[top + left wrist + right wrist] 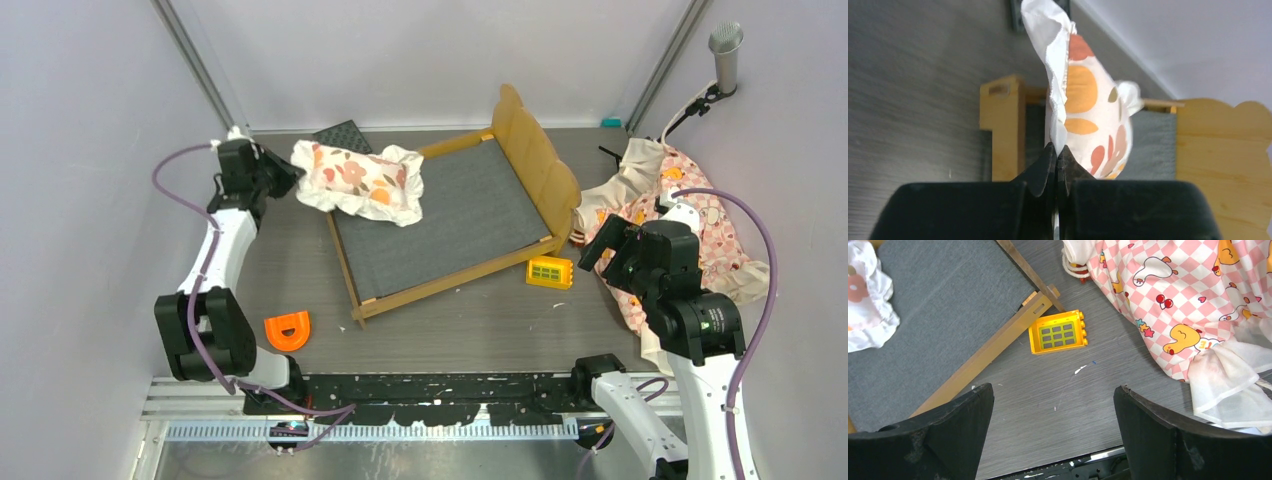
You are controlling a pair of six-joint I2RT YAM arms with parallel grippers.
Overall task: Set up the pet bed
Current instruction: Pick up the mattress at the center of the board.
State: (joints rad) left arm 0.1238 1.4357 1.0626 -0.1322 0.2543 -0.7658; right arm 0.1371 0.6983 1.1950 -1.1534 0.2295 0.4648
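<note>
Bright, even overhead light; soft shadows; slight foreground blur.

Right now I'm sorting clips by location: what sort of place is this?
Probably a robot lab cell, not a home: plain pale walls close in the table, a microphone stands in the far right corner, and the left arm and right arm are bolted to a black rail.
</note>
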